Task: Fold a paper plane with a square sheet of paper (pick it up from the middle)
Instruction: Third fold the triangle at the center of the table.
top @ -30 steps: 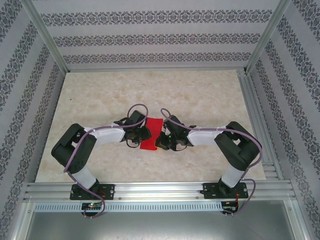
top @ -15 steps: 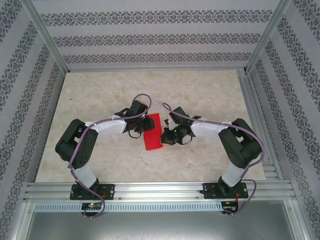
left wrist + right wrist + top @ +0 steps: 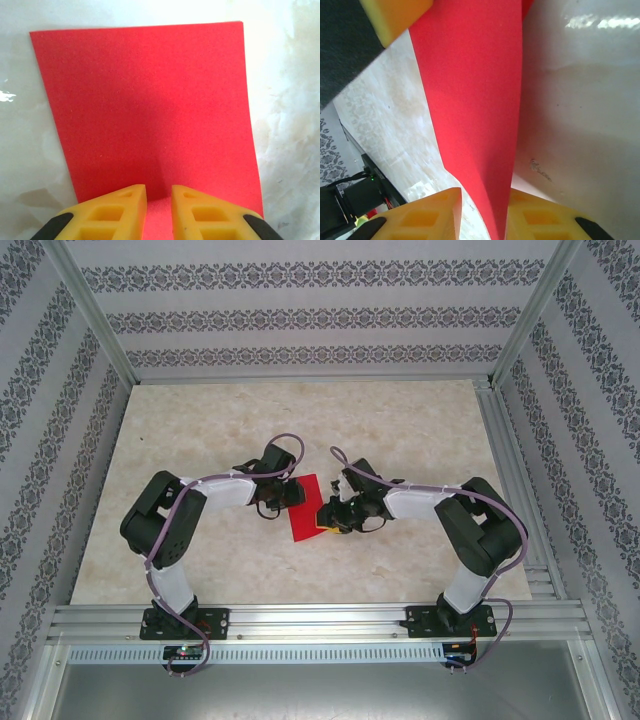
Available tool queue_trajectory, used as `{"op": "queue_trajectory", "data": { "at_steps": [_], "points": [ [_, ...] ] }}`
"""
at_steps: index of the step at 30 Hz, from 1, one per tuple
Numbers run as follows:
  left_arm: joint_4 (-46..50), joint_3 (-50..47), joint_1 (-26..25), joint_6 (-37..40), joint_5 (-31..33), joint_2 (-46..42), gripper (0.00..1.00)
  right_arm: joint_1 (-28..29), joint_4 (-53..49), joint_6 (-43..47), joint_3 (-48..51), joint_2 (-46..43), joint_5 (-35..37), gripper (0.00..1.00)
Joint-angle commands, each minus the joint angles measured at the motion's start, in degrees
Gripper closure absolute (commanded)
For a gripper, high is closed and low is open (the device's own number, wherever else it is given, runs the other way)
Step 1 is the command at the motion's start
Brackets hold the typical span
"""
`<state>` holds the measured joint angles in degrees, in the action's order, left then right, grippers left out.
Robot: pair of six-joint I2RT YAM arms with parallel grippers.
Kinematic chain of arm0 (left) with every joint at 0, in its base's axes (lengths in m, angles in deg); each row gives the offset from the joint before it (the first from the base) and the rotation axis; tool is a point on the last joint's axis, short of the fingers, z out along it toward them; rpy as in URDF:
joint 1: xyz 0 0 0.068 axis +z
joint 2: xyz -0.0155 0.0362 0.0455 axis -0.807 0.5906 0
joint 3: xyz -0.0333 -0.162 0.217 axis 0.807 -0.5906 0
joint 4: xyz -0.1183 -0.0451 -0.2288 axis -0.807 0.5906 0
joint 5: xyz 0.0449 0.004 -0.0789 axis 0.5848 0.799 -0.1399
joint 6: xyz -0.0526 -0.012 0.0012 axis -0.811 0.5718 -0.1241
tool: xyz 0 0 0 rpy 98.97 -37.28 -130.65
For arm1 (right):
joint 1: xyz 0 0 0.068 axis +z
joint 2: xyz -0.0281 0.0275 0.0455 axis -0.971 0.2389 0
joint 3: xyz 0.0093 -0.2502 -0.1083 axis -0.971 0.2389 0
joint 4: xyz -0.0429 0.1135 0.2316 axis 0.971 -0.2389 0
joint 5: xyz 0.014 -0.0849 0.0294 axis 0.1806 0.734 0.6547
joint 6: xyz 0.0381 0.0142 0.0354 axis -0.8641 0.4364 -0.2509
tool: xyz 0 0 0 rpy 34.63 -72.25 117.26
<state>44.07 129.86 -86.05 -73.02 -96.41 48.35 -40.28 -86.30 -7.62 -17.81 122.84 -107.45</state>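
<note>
Where the left gripper (image 3: 159,189) meets the sheet, its fingers stand narrow over the near edge; whether they pinch it, I cannot tell. The paper, a flat red sheet, lies on the table (image 3: 400,420) between both arms. It looks light, limp and easily creased; best pinched at an edge. The right gripper (image 3: 485,192) has its fingers slightly parted, with the raised edge loose between them.

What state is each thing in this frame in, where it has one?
red paper: rectangle lying on the table, not yet plane-shaped.
left gripper: jaws nearly together at the paper's edge; grip unclear.
right gripper: open, jaws either side of the paper's edge.
</note>
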Motion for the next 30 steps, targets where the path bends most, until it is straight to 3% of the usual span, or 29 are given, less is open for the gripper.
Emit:
{"op": "queue_trajectory", "data": {
  "at_steps": [1, 10, 19, 30],
  "points": [
    [-0.9, -1.0, 0.6, 1.5, -0.3, 1.3, 0.78, 0.6, 5.2, -4.0, 1.4, -1.1, -0.9, 0.73],
    [-1.1, -1.3, 0.7, 1.9, -0.6, 1.2, 0.78, 0.0, 6.2, -7.9, 5.0, -4.5, 2.7, 0.77],
    [-1.4, -1.5, 0.8, 2.3, -0.9, 0.2, 0.78, 0.1, 5.4, -8.9, 5.6, -7.1, 5.0, 0.92],
    [-2.2, -0.1, 3.7, 3.9, -1.1, -1.8, 0.68, 0.6, 1.3, -7.5, 4.1, -6.5, 6.3, 0.96]
  ]
}}
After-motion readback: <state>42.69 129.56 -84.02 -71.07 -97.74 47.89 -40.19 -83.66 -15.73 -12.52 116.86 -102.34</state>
